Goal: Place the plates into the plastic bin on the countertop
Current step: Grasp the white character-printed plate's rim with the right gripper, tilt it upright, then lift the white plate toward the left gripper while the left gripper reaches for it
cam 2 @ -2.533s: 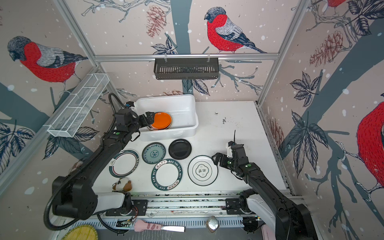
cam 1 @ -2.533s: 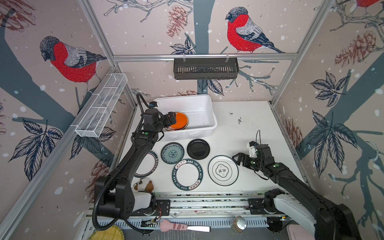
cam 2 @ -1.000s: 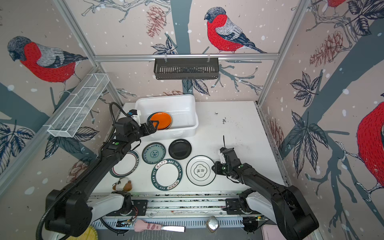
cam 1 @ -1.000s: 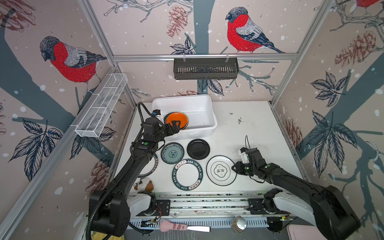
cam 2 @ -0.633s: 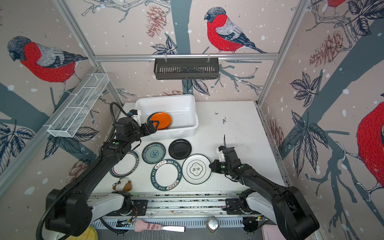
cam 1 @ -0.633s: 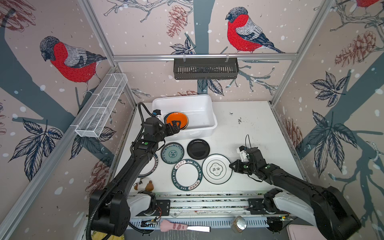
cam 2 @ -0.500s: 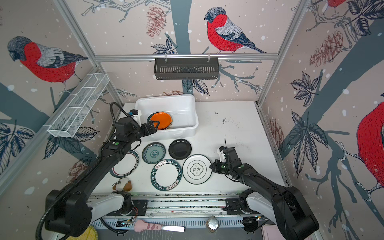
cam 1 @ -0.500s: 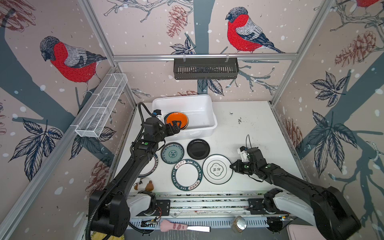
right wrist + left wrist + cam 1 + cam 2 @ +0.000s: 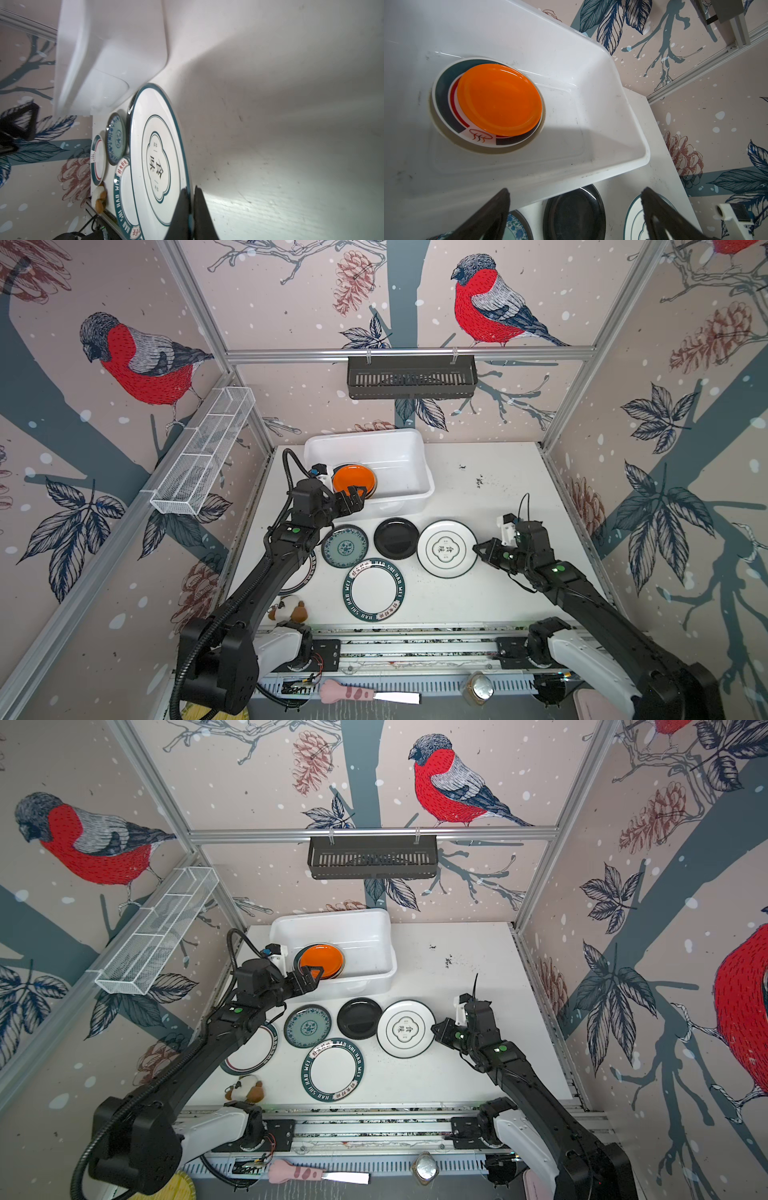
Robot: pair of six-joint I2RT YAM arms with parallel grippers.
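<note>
Four plates sit on the table [image 9: 498, 489] just in front of the bin [image 9: 409, 472]: teal plate [image 9: 345, 546], black plate [image 9: 396, 538], lettered-rim plate & a half-hidden plate [image 9: 249, 1050] under the left arm; the ringed plate is held up off the table. Right pincer [image 9: 478, 549] is pinched tight on the ringed plate's right edge; left pincer [image 9: 356, 498] hangs wide apart, empty, over the bin's near wall. Orange plate [image 9: 353, 481] lies inside the bin, on top of a dark-rimmed plate [image 9: 444, 93].

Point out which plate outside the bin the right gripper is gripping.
The white plate with two characters in its centre: the right gripper pinches its rim. The black plate, teal patterned plate and lettered-rim plate lie ungripped.
</note>
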